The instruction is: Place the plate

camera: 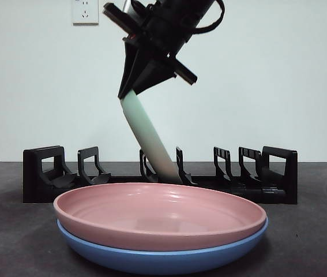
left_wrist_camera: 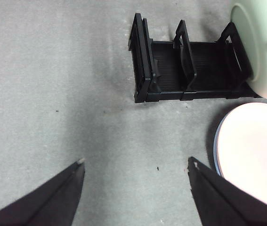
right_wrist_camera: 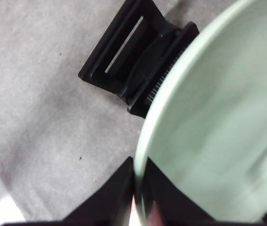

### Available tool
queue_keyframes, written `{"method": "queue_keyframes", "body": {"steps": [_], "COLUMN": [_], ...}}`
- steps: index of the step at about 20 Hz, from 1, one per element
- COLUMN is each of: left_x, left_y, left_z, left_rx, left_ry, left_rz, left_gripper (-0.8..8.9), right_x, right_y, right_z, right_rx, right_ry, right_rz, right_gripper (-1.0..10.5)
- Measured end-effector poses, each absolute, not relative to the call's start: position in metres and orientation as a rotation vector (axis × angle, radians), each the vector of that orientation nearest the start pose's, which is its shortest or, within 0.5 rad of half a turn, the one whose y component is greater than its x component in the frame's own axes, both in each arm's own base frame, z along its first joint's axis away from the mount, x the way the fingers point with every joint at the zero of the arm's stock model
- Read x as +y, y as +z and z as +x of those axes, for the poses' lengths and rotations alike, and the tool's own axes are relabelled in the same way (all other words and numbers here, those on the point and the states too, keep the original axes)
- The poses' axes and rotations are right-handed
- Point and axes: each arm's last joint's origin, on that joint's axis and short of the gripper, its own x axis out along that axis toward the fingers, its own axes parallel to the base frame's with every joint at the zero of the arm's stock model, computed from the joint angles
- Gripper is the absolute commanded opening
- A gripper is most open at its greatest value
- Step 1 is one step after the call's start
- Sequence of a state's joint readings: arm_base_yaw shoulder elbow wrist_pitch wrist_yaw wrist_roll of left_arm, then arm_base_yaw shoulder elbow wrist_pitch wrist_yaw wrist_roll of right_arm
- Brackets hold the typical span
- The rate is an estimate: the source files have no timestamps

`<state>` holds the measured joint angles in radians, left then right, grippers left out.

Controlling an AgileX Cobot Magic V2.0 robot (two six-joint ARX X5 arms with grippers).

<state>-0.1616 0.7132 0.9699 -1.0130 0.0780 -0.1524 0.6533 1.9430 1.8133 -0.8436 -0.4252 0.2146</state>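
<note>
Front view shows the right hand (camera: 151,72) clamped on the rim of the pale green plate (camera: 149,135), which stands on edge, tilted, its lower edge down in a middle slot of the black rack (camera: 42,173). Before the rack, a pink plate (camera: 160,216) sits stacked in a blue plate (camera: 163,259) on the grey counter (camera: 13,231). The left hand (left_wrist_camera: 135,172) hovers apart over bare counter, jaws spread wide, holding nothing
</note>
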Motion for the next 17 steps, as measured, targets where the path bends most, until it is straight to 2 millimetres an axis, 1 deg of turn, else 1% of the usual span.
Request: {"method": "queue_keyframes", "body": {"steps": [1,3,6,8,9,11,12,15,17], "left_x": [-0.020,-0.020,-0.020,-0.020,-0.020,-0.020,-0.020,-0.020,-0.020], "left_y": [0.330,0.330,0.330,0.330,0.330,0.330,0.330,0.330,0.330], "left_z": [0.110,0.111,0.111,0.111,0.111,0.111,0.111,0.111,0.111], "left_rx": [0.773,0.773,0.773,0.772,0.772,0.772,0.772,0.772,0.772], "left_ry": [-0.170,-0.170,-0.170,-0.170,-0.170,-0.170,-0.170,-0.170,-0.170], "left_rz": [-0.113,-0.113,-0.113,-0.113,-0.113,-0.112,-0.113,-0.113,-0.113], "left_gripper": [3.44,3.44,3.44,3.44,3.44,3.44,3.44,3.44,3.44], "right_x": [0.264,0.262,0.253,0.246,0.242,0.238,0.237,0.234,0.227], "right_y": [0.305,0.324,0.364,0.383,0.389,0.398,0.401,0.408,0.406], "right_z": [0.325,0.315,0.293,0.278,0.271,0.259,0.253,0.225,0.206], "right_rx": [1.110,1.072,0.965,0.918,0.911,0.884,0.843,0.670,0.558], "right_ry": [0.877,0.909,1.000,1.034,1.044,1.070,1.082,1.107,1.123], "right_rz": [0.060,0.059,0.066,0.043,0.028,0.007,0.003,-0.019,-0.014], "right_gripper": [0.1,0.1,0.1,0.1,0.1,0.1,0.1,0.1,0.1]}}
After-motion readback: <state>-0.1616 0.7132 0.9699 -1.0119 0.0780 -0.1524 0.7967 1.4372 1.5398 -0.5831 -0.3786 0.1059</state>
